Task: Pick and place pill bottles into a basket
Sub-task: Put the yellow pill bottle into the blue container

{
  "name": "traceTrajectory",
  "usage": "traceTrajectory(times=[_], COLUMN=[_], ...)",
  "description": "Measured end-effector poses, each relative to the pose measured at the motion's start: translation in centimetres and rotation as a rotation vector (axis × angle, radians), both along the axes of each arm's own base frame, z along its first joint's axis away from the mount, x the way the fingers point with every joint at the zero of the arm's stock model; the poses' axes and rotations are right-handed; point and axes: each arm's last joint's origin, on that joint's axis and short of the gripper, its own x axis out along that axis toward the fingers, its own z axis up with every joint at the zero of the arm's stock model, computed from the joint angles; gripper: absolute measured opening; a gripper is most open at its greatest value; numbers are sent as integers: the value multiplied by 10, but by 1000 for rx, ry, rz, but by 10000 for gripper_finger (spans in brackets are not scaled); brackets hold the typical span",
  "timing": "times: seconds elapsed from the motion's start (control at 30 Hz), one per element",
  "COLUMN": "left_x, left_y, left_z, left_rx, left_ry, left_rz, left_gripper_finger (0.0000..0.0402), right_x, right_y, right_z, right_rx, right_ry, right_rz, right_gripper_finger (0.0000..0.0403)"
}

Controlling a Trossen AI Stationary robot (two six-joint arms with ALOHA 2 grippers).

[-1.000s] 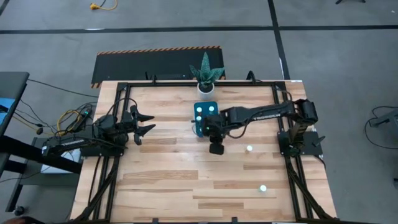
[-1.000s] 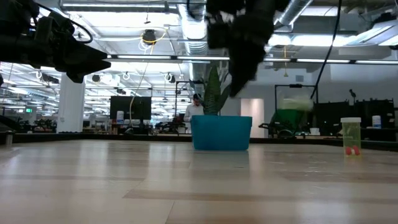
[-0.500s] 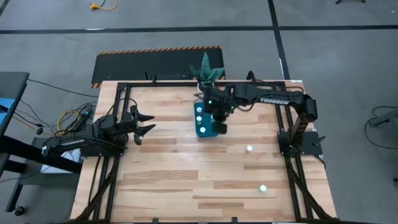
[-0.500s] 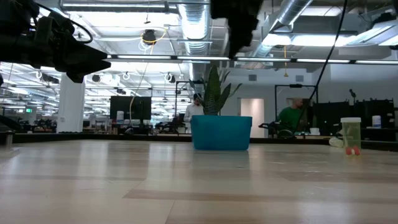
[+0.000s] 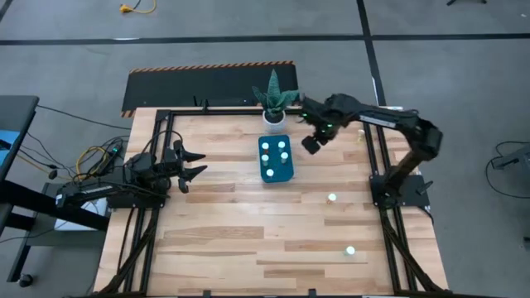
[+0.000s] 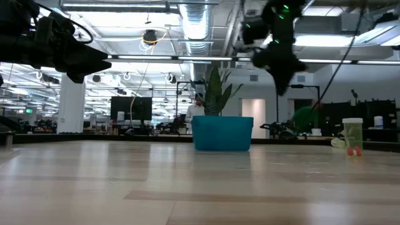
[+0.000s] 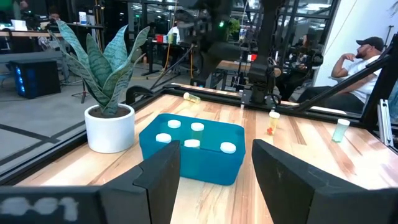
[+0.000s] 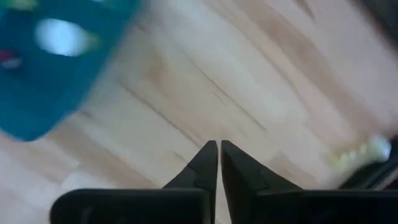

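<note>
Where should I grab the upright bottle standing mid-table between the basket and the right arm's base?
Take the pill bottle by its sides just under the white cap, coming straight down. It stands upright and alone on bare wood, clear of the basket, so the right gripper has room around it.

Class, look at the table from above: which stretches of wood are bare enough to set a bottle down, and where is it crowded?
Bare wood: the whole front half, left of the two loose pill bottles, and the strip between the left gripper and the basket. Crowded: the back middle, where the plant pot, basket and right gripper sit together.
</note>
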Motion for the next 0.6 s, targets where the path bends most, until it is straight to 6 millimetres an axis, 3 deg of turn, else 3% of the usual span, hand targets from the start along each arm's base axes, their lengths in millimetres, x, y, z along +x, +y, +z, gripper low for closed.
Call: traceTrajectory(times=[0.13,0.3,0.43,0.6], left_x=[0,0,0,0], left_y=[0,0,0,0], left_z=[0,0,0,0], left_rx=[0,0,0,0], left_ry=[0,0,0,0], left_rz=[-1,-1,0,-1], left_gripper_finger=[188,188,188,188], right_x=[-44,-86,-111,-128], right_y=[-5,-6,-14,-35], right_z=[-7,-14,-28,-48], right_rx=[-19,-26,-10,-2], right_ry=[-66,-84,-46,4], right_rz=[-219,-410,-526,-652], right_gripper_finger=[49,118,191,275])
